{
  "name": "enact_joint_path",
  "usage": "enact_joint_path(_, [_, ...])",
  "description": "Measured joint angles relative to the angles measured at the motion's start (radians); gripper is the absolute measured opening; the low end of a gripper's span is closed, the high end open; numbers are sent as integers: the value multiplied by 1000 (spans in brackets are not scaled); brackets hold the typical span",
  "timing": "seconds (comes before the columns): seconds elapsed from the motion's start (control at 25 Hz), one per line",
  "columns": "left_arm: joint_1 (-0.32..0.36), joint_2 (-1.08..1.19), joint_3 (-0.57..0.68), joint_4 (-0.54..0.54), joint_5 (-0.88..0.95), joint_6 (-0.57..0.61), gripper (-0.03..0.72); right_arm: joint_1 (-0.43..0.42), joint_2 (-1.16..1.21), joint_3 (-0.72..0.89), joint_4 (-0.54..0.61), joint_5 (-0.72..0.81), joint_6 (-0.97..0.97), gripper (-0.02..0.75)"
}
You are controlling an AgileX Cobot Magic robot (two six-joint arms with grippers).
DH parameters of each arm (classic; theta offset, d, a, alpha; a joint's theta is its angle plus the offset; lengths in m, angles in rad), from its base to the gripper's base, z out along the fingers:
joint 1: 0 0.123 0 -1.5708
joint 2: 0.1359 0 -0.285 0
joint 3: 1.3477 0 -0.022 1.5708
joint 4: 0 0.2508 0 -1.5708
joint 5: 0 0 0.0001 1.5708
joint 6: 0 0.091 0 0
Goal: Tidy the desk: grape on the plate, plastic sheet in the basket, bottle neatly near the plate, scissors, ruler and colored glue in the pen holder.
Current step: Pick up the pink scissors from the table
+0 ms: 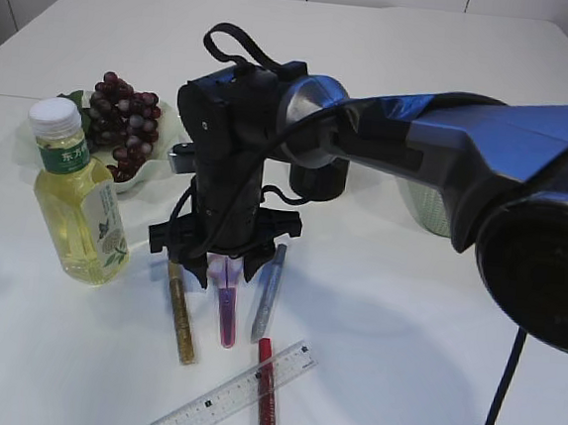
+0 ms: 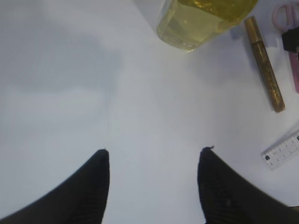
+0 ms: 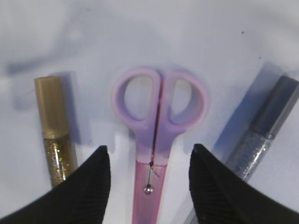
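My right gripper (image 1: 226, 263) (image 3: 149, 150) is open and low over the table, one finger on each side of the closed pink scissors (image 3: 158, 122) (image 1: 226, 319) just below the handles, not touching them. A gold glue tube (image 3: 55, 133) (image 1: 181, 315) lies to their left and a silver glue tube (image 3: 265, 126) (image 1: 269, 293) to their right. A red glue tube (image 1: 266, 402) and a clear ruler (image 1: 233, 392) lie nearer the front. The grape bunch (image 1: 123, 121) rests on the plate (image 1: 156, 174). The bottle (image 1: 76, 204) stands upright. My left gripper (image 2: 153, 161) is open over bare table. No plastic sheet shows.
The black pen holder (image 1: 319, 181) stands behind my right wrist. A basket (image 1: 422, 210) is mostly hidden by the right arm. The left wrist view shows the bottle's base (image 2: 205, 18), the gold glue (image 2: 265, 65) and the ruler's end (image 2: 282, 151).
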Motion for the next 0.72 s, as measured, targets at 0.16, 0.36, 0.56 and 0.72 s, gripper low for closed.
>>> enact_joint_path(0.16, [0, 0, 0, 0, 0, 0, 435, 0, 0, 0, 0, -1, 0, 430])
enact_joint_path(0.36, [0, 0, 0, 0, 0, 0, 435, 0, 7, 0, -12, -2, 0, 430])
enact_joint_path(0.56, [0, 0, 0, 0, 0, 0, 435, 0, 22, 0, -12, 0, 0, 430])
enact_joint_path(0.72, [0, 0, 0, -1, 0, 0, 435, 0, 25, -2, -12, 0, 0, 430])
